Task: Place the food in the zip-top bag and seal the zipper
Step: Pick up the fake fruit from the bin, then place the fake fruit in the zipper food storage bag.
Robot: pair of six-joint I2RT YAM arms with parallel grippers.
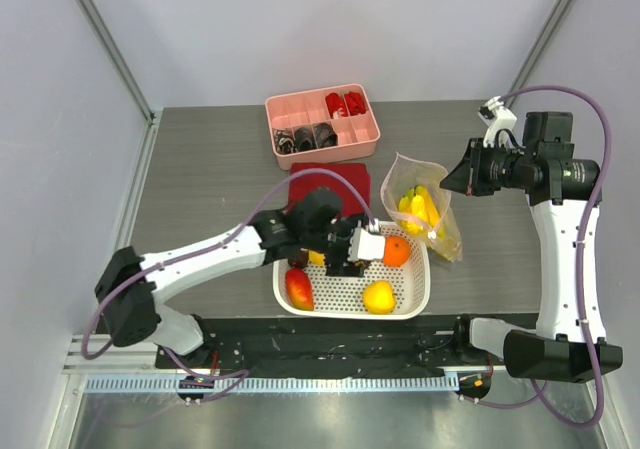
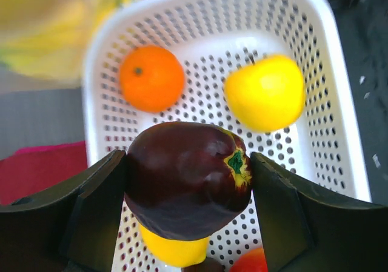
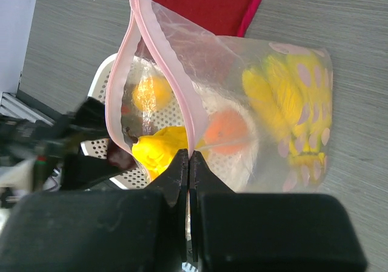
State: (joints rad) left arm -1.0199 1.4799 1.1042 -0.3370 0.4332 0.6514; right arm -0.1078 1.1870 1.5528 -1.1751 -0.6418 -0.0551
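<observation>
At the near edge of the table (image 1: 200, 189), my left gripper (image 2: 188, 193) pinches a dark purple plum (image 2: 185, 163) between its two black fingers (image 2: 91, 205), one pressed to each side of the fruit. The plum's green stem end faces the right finger. It hangs over the white perforated basket (image 2: 339, 102).

Under the plum a lemon (image 2: 173, 251) lies on the basket floor, with the red edge of the mango (image 2: 251, 263) beside it. Further along the floor a yellow apple (image 2: 265, 92) and the orange (image 2: 151, 78) lie side by side and apart from each other. From above, the mango sits in the basket's near left corner and the orange in its far right corner.

Just beyond the basket's far right corner, the bag (image 1: 425, 209) hangs above the table, slanting up and back to my right gripper (image 3: 189, 163). That gripper's fingers are pressed together on the bag's mouth edge, nipping the pink zipper (image 3: 163, 66). The zipper's two sides gape apart, so the mouth stands open toward the basket. The banana (image 3: 291, 102) is inside, down at the closed end.

Behind the basket a red cloth (image 1: 330, 181) lies flat on the table. Past it, by the far edge, a pink tray (image 1: 322, 124) holds small red and dark items in its compartments.
</observation>
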